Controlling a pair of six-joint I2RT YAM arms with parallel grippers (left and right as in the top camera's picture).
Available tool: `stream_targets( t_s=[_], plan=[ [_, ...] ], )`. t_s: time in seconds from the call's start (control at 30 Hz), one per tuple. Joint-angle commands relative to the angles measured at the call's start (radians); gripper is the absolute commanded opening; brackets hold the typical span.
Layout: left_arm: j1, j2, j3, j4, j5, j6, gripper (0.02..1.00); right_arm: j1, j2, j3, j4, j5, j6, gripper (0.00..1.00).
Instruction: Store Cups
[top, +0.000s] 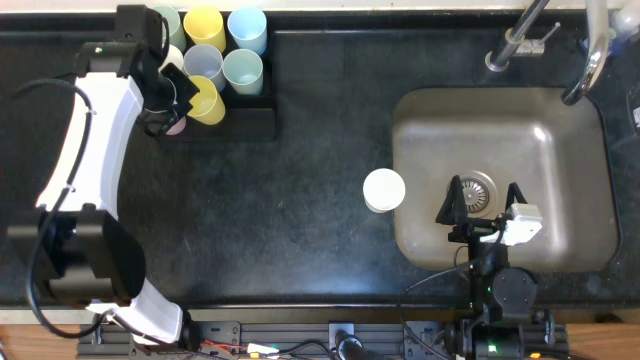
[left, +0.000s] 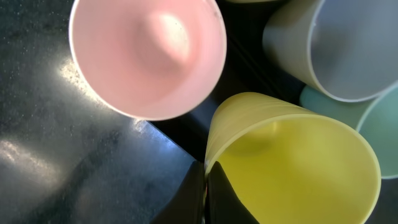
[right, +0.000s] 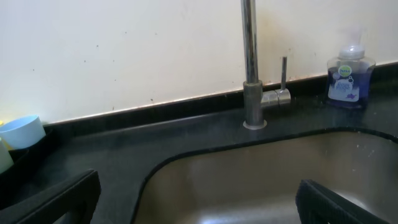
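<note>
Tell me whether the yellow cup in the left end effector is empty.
Empty: the yellow cup shows only its bare inner wall.

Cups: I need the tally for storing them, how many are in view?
9. In or at the tray: green, yellow, blue, white, grey, teal, pink; another yellow in the left fingers; white by the sink. The left arm may hide more.
</note>
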Motion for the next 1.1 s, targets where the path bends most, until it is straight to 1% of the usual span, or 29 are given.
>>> stream_targets(
  t_s=[0.03, 0.8, 0.83, 0.87, 0.9, 0.93, 1.03, 1.1],
  plan=[
    [0.003, 0.027, -0.004, 0.016, -0.031, 0.002, 0.036, -0.006, -0.009, -0.013, 0.005, -0.007, 0.000, 0.998],
    [-0.001, 0.088, -0.004, 0.036, -0.035, -0.004, 0.038, -0.006, -0.009, -0.013, 0.005, -0.007, 0.000, 0.998],
    [-0.001, 0.088, -0.004, 0.036, -0.035, -0.004, 0.086, -0.006, -0.009, -0.013, 0.005, -0.007, 0.000, 0.996],
    [-0.001, 0.088, -0.004, 0.036, -0.035, -0.004, 0.189, -0.006, -0.009, -0.013, 0.005, -0.007, 0.000, 0.998],
    [-0.001, 0.088, -0.004, 0.036, -0.035, -0.004, 0.325, -0.006, -0.009, -0.013, 0.005, -0.007, 0.000, 0.998],
    [-0.001, 0.088, -0.004, 0.036, -0.035, -0.003, 0.397, -0.006, -0.009, -0.013, 0.005, -0.007, 0.000, 0.998],
    [-0.001, 0.088, -0.004, 0.036, -0.036, -0.003, 0.544, -0.006, -0.009, -0.013, 0.005, -0.007, 0.000, 0.996],
    [-0.001, 0.088, -0.004, 0.036, -0.036, 0.000, 0.566, -0.006, -0.009, -0.013, 0.005, -0.007, 0.000, 0.998]
  ],
)
